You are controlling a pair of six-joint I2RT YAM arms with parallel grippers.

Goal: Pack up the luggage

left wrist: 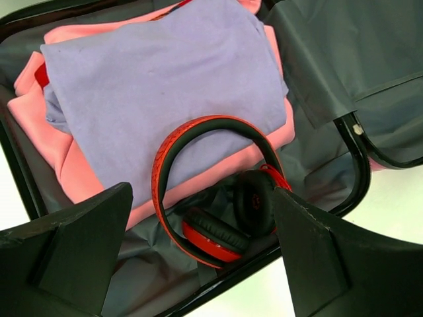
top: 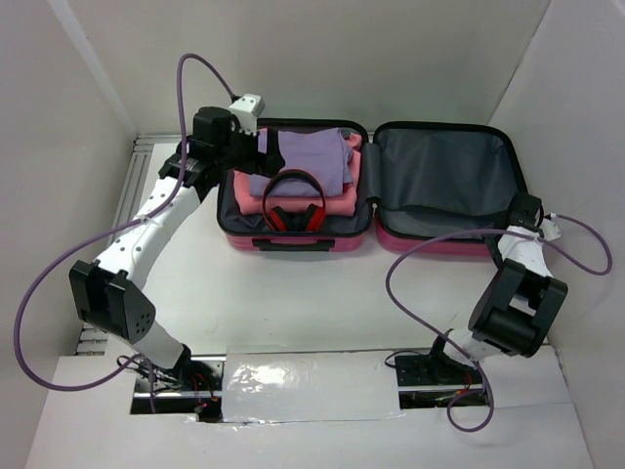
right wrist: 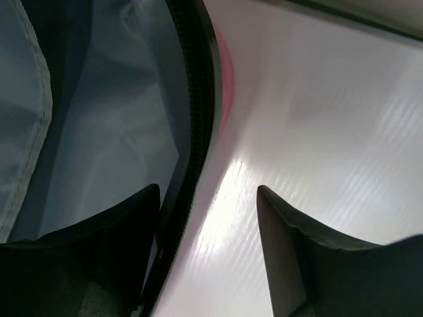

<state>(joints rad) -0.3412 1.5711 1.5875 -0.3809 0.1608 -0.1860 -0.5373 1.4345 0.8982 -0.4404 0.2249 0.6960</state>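
The luggage (top: 293, 241) lies open flat on the table, pink shell down. Its left half holds a folded pink garment (top: 342, 200), a purple shirt (top: 312, 156) and red-and-black headphones (top: 294, 203) near the front wall. The grey-lined lid (top: 444, 181) lies to the right. My left gripper (top: 269, 147) hovers open above the back left of the packed half; in its wrist view the left gripper (left wrist: 201, 191) frames the headphones (left wrist: 211, 238) below it, holding nothing. My right gripper (right wrist: 208, 188) stands open astride the lid's black zipper rim (right wrist: 198, 99), one finger over the lining (right wrist: 119, 99), the other over the table.
White walls close in the table (top: 293, 303) on the left, back and right. Purple cables (top: 420, 254) loop off both arms. A slotted metal rail (top: 137, 171) runs along the left wall. The right arm's elbow (top: 518, 313) sits in front of the lid.
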